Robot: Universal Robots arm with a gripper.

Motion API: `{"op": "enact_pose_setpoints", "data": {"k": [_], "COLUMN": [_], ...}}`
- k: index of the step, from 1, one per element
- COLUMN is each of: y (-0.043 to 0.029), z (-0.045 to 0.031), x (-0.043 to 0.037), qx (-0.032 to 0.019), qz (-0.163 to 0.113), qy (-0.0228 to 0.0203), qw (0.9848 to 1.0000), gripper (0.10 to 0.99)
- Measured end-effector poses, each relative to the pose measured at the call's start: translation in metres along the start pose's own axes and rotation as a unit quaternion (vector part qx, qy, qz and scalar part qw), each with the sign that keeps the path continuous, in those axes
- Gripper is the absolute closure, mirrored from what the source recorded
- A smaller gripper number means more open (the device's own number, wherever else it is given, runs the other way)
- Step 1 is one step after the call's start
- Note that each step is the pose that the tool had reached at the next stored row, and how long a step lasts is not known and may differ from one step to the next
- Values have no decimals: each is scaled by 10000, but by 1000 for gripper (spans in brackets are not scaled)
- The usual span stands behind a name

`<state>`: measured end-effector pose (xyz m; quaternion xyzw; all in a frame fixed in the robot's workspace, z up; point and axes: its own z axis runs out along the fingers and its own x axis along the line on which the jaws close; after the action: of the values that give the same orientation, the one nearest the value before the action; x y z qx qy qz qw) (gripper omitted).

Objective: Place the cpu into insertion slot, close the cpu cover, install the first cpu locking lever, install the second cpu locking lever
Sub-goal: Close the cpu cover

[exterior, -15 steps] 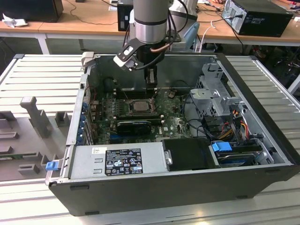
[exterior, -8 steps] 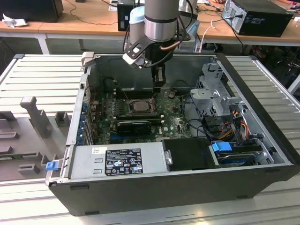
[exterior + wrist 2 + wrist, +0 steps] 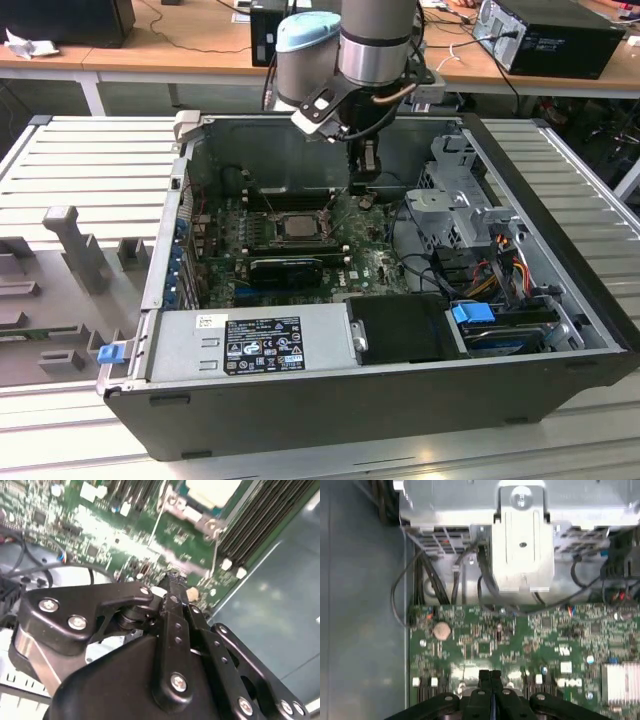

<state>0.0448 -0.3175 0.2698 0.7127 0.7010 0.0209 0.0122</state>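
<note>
Labelled power supply (image 3: 250,345); closed end effector (image 3: 363,186) beyond

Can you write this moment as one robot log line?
gripper: shut, empty | above motherboard, near insertion slot | cpu in slot

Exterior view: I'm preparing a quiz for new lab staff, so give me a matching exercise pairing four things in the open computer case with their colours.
Things:
1. motherboard
2. cpu
3. claw
4. drive tab

Colours:
A. blue
B. green
C. pale silvery grey
D. black

Pairs: 1-B, 2-C, 3-D, 4-A
</note>
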Motion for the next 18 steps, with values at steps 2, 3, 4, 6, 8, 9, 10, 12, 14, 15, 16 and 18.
{"op": "enact_pose_setpoints", "data": {"k": [2, 3, 4, 6, 8, 9, 10, 12, 14, 15, 16, 18], "y": [39, 37, 27, 7, -10, -14, -17, -36, -56, -68, -86, -103], "z": [67, 101, 117, 124, 125, 125, 126, 128, 127, 127, 127, 127], "x": [1, 0, 0, 0, -1, -1, -1, -1, -2, -2, -2, -2], "qx": [6, 8, 13, 32, 35, 35, 37, 42, 43, 43, 43, 44], "qz": [-48, -67, -74, -77, -79, -79, -79, -79, -79, -79, -78, -79], "qy": [3, 3, 4, 3, 6, 7, 8, 8, 7, 7, 7, 7], "qw": [10000, 10000, 10000, 10000, 10000, 10000, 10000, 10000, 10000, 10000, 10000, 10000], "gripper": [980, 980, 980, 980, 980, 980, 980, 980, 980, 980, 980, 980]}}
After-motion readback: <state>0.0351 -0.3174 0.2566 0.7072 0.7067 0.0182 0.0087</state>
